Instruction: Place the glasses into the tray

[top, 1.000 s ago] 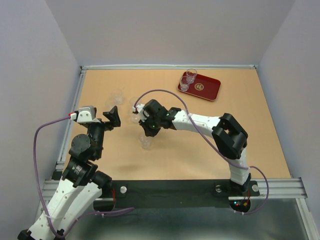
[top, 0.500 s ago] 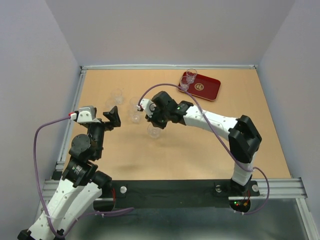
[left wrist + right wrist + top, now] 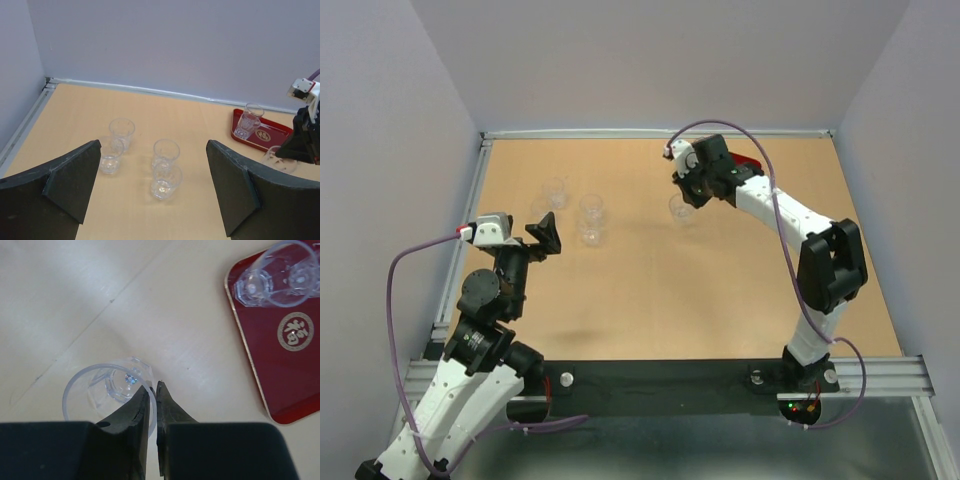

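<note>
My right gripper (image 3: 153, 386) is shut on the rim of a clear glass (image 3: 102, 392), one finger inside it and one outside, held above the table just in front of the dark red tray's left end. From above, this held glass (image 3: 680, 208) hangs under the right gripper (image 3: 686, 196), and the arm hides most of the tray (image 3: 748, 162). Two glasses (image 3: 275, 282) stand at the tray's far corner. Several more glasses (image 3: 166, 181) stand on the table ahead of my open, empty left gripper (image 3: 153, 144).
The loose glasses (image 3: 590, 233) cluster at the table's left centre, close to the left gripper (image 3: 546, 234). The back wall and its metal rail (image 3: 620, 133) run just behind the tray. A metal rail (image 3: 470, 230) also lines the left table edge.
The right gripper has carried its glass from the table's middle up and to the back right, to just beside the tray. The left arm has not moved.
</note>
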Controlling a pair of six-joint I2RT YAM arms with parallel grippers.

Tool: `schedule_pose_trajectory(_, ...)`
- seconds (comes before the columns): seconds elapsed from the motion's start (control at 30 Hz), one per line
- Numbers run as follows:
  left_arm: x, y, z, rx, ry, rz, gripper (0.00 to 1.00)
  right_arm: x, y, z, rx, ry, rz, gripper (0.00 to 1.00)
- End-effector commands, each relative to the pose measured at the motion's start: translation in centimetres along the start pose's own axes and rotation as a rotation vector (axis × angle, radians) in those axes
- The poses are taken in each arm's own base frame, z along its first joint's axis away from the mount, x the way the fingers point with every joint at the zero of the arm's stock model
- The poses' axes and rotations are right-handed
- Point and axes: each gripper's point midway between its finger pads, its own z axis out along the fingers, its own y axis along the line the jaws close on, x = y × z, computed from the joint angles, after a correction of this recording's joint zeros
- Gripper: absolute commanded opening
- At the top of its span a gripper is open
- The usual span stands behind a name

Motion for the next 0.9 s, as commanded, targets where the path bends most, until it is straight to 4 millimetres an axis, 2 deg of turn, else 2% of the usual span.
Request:
schedule_pose_trajectory(0.0, -0.9, 0.1, 0.1, -0.001, -0.037, 0.001, 0.98, -4.4, -4.4, -2.9, 0.074, -0.136, 0.089, 0.01)
schedule_pose_trajectory(0.13, -1.0, 0.2, 0.0, -0.004, -0.042, -0.003, 0.98, -4.6, -8.2, -3.1, 0.14, -0.151, 0.167, 0.0)
schedule_pose_trajectory(0.2, -1.0, 0.2, 0.0, -0.004, -0.042, -0.003, 0.98, -4.2, -9.7, -2.6, 0.165, -0.145, 0.219, 0.0)
schedule_pose_trajectory(0.33, -0.9, 0.1, 0.1, -0.003, -0.037, 0.001, 0.98, -4.0, -14.3, -2.6, 0.293, -0.15, 0.324, 0.0)
schedule_pose_trajectory(0.37, -0.8, 0.1, 0.1, -0.003, -0.035, 0.002, 0.98, -4.5, -15.1, -2.7, 0.318, -0.166, 0.351, 0.0)
schedule_pose_trajectory(0.43, -0.9, 0.2, 0.1, -0.006, -0.038, -0.001, 0.98, -4.0, -16.8, -2.2, 0.378, -0.158, 0.388, 0.0)
schedule_pose_trajectory(0.6, -0.8, 0.3, 0.1, -0.014, -0.038, 0.003, 0.98, -4.3, -19.9, -2.0, 0.462, -0.199, 0.488, 0.0)
schedule_pose_trajectory(0.87, -0.7, 0.4, 0.2, -0.02, -0.034, 0.004, 0.98, -2.1, -23.4, 0.6, 0.497, -0.2, 0.635, 0.0)
